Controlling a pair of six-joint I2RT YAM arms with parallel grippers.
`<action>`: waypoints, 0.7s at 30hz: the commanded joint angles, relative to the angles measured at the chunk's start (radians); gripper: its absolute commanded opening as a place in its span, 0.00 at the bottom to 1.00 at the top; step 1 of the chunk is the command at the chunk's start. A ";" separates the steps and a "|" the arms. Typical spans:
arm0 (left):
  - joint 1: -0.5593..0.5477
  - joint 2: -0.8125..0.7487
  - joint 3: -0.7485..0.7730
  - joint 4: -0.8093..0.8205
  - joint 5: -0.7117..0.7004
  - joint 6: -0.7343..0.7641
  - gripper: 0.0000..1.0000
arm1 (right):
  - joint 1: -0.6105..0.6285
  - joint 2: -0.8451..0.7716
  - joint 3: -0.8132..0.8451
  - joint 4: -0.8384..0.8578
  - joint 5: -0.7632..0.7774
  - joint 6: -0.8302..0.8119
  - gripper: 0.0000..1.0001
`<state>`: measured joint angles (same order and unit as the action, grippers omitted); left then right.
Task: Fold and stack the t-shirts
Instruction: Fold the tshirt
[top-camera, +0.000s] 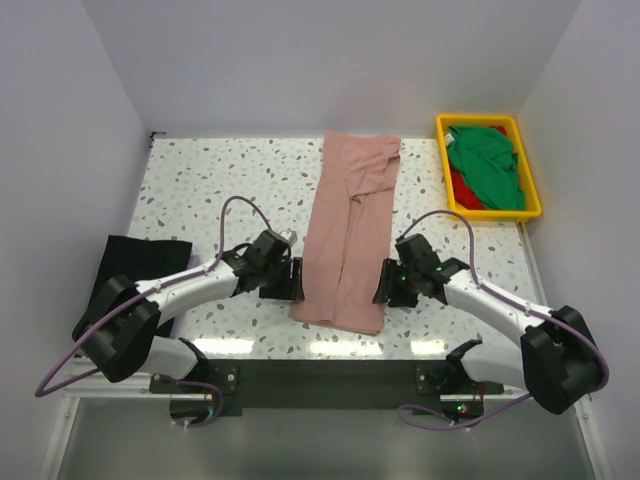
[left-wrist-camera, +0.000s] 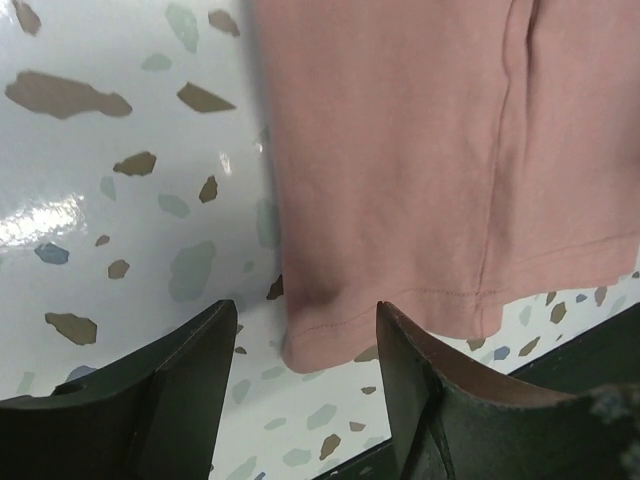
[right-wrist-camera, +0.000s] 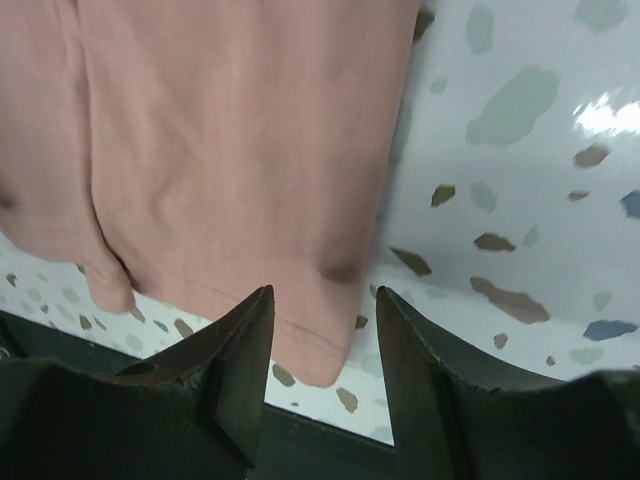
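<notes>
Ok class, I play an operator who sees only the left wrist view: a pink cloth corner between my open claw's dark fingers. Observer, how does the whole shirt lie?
Observer: The pink t-shirt lies folded into a long strip down the middle of the table, with its hem nearest the arms.
Operator: Where is the other arm?
Observer: The right claw is open at the hem's other near corner.
Operator: Any more shirts?
Observer: A green t-shirt lies over a red t-shirt in the yellow tray, at the far right.
</notes>
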<state>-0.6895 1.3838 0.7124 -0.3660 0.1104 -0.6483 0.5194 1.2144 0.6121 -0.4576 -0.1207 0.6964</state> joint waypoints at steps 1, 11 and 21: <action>0.002 0.004 -0.039 0.042 0.049 0.009 0.63 | 0.036 -0.030 -0.054 -0.046 -0.079 0.066 0.49; -0.004 0.012 -0.123 0.088 0.120 -0.053 0.58 | 0.090 -0.052 -0.161 -0.007 -0.143 0.153 0.48; -0.019 0.008 -0.185 0.114 0.135 -0.106 0.48 | 0.091 -0.039 -0.199 0.016 -0.184 0.157 0.31</action>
<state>-0.6945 1.3697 0.5739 -0.2199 0.2443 -0.7353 0.6022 1.1606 0.4465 -0.4286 -0.2882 0.8482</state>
